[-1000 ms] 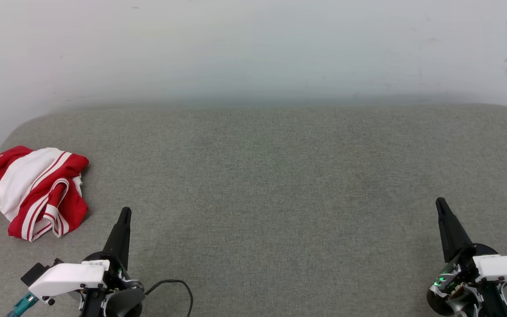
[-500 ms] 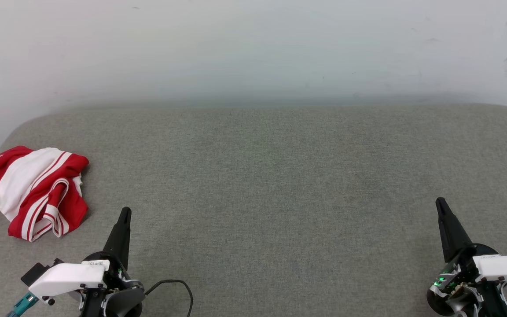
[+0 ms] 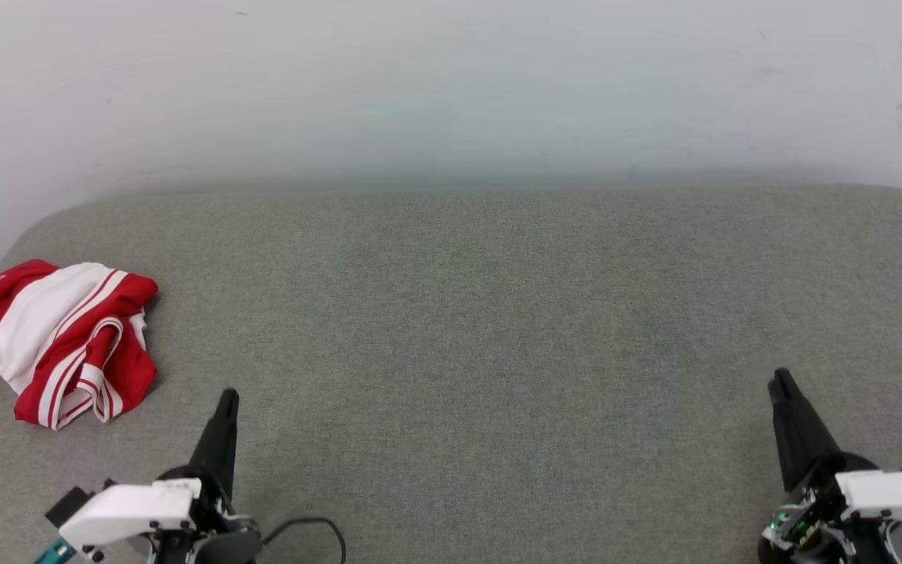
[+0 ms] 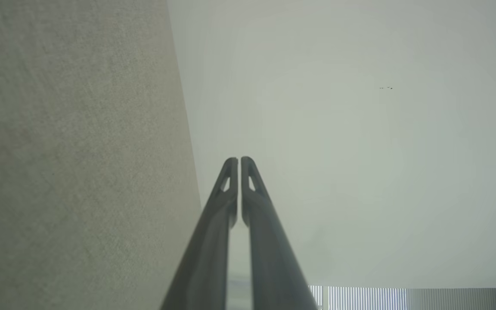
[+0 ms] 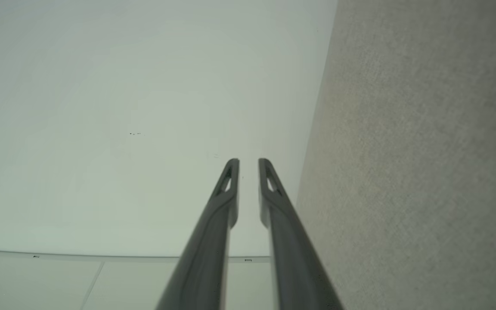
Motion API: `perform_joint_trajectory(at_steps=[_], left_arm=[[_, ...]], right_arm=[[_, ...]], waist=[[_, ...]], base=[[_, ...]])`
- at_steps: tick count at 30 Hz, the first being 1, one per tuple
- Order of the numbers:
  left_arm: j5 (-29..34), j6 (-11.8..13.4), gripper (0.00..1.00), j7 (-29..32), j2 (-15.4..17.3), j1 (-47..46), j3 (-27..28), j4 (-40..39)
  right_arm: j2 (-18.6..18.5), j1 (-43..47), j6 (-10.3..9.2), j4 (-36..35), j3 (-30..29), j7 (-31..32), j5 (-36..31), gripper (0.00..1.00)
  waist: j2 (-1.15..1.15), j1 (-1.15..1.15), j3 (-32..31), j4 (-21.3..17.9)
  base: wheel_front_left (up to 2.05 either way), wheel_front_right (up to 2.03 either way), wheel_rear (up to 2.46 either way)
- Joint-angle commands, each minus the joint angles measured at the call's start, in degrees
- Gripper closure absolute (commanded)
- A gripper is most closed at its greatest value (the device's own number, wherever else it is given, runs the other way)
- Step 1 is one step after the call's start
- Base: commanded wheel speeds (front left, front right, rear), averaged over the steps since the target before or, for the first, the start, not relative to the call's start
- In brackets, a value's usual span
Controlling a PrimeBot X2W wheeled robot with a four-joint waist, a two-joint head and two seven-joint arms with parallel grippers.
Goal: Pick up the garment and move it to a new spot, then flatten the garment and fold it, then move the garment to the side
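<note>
One crumpled red-and-white garment [image 3: 59,345] on nubby grey cushion [image 3: 459,329], left jaws together, right jaws parted

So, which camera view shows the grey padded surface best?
The head view: the grey surface lies there in full width, with the garment crumpled at its left end. Each wrist view gives one close strip of its fabric, beside a pale wall.
</note>
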Motion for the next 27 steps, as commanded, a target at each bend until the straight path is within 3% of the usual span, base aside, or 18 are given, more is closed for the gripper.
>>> perform_joint_trajectory(at_steps=[1,11,18,27], left_arm=[[0.01,0.0,0.0,-0.02,-0.01,0.05,-0.01,-0.01],[3.23,0.01,0.0,-2.52,-0.06,1.06,-0.01,-1.03],[10.28,0.32,0.0,-4.42,-0.04,0.87,0.82,-3.13],[21.23,3.28,0.0,-6.63,-0.01,1.21,-0.08,-6.89]], right_arm=[[-0.01,0.06,0.0,0.05,0.02,-0.02,-0.01,0.0],[0.02,1.32,0.0,-0.47,-0.06,-2.51,-3.29,0.0],[0.02,1.41,0.0,-2.64,-0.52,-4.41,-10.87,0.0],[0.02,1.77,0.0,-6.58,0.03,-6.64,-23.42,0.0]], waist=[[0.0,0.0,0.0,0.0],[0.0,0.0,0.1,0.01],[0.0,0.0,0.19,0.01],[0.0,0.0,0.31,0.01]], base=[[0.0,0.0,0.0],[0.0,0.0,0.0],[0.0,0.0,0.0],[0.0,0.0,0.0]])
